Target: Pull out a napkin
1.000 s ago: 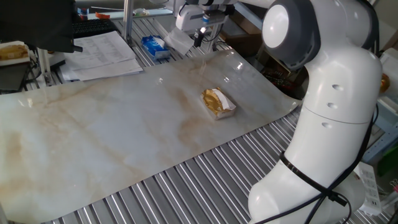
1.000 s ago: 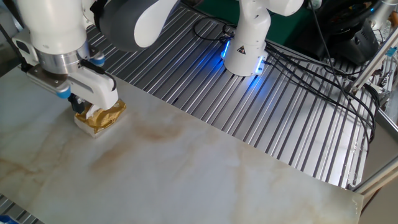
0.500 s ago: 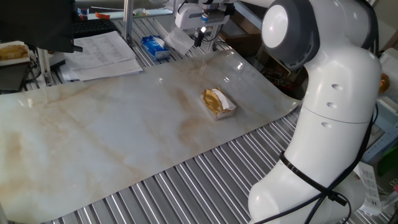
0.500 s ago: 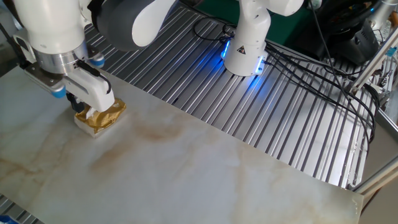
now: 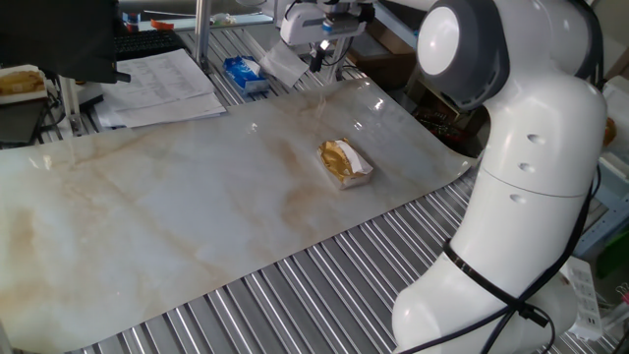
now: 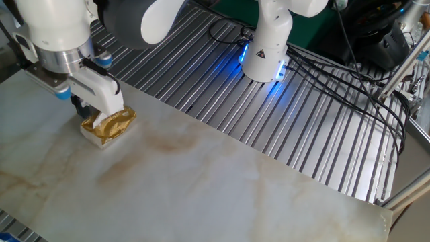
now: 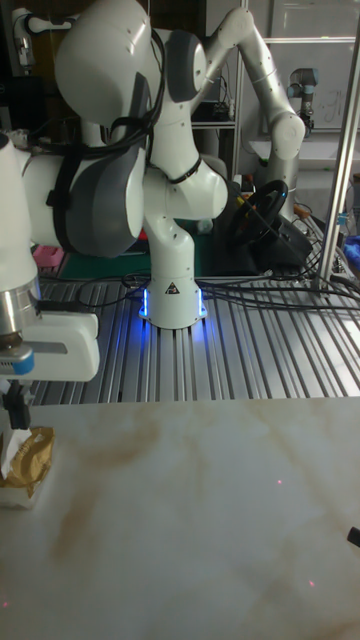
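The gripper (image 7: 14,408) is shut and empty, away from the pack (image 6: 107,126) near the mat's (image 6: 222,188) edge; most of the napkin remains inside.

**A marbled sheet over a slatted metal table**

The table (image 5: 295,295) is topped with ribbed metal slats, silver and running in parallel lines. Spread across it is a pale marble-patterned sheet (image 5: 177,206) with brownish veins and stains, glossy enough to catch glare.

On that sheet sits one small gold-brown pack (image 5: 345,162) in clear wrap, towards the sheet's edge nearest the robot base (image 6: 264,50), which stands bolted on the bare slats with a blue glow at its foot. Beyond the sheet, away from the pack, printed paper sheets (image 5: 162,84) lie stacked on the slats, with a small blue packet (image 5: 243,74) just beside them. Black cables (image 6: 349,87) trail over the slats near the base.
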Robot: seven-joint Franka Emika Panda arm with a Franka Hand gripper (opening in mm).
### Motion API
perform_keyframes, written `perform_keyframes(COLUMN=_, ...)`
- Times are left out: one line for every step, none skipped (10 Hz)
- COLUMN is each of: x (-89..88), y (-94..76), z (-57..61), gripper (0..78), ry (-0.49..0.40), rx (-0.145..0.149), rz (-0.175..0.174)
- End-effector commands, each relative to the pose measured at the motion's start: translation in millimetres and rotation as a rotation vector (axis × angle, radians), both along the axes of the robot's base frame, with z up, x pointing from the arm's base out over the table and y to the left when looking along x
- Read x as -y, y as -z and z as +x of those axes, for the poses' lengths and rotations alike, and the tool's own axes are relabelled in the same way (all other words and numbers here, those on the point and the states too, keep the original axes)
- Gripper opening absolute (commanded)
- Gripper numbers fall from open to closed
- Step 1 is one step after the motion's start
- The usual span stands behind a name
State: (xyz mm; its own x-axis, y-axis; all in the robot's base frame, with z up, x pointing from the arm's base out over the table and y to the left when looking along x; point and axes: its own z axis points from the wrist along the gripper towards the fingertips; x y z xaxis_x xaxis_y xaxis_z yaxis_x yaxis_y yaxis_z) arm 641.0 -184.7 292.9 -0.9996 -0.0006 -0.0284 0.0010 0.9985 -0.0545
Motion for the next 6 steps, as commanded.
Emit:
perform_keyframes(x=12.3, y=13.3, z=-6.6, gripper=0.0, ry=-0.020, rx=0.038, rz=0.007)
perform_keyframes(x=17.2, y=15.3, z=-6.6, gripper=0.0, ry=-0.030, rx=0.043, rz=0.009)
perform_keyframes(x=20.6, y=14.0, z=-7.1, gripper=0.0, ry=-0.037, rx=0.042, rz=0.010)
perform_keyframes(x=22.8, y=12.0, z=-9.7, gripper=0.0, ry=-0.037, rx=0.039, rz=0.010)
perform_keyframes(x=23.7, y=11.6, z=-13.0, gripper=0.0, ry=-0.035, rx=0.038, rz=0.010)
perform_keyframes(x=23.2, y=14.1, z=-19.3, gripper=0.0, ry=-0.027, rx=0.041, rz=0.010)
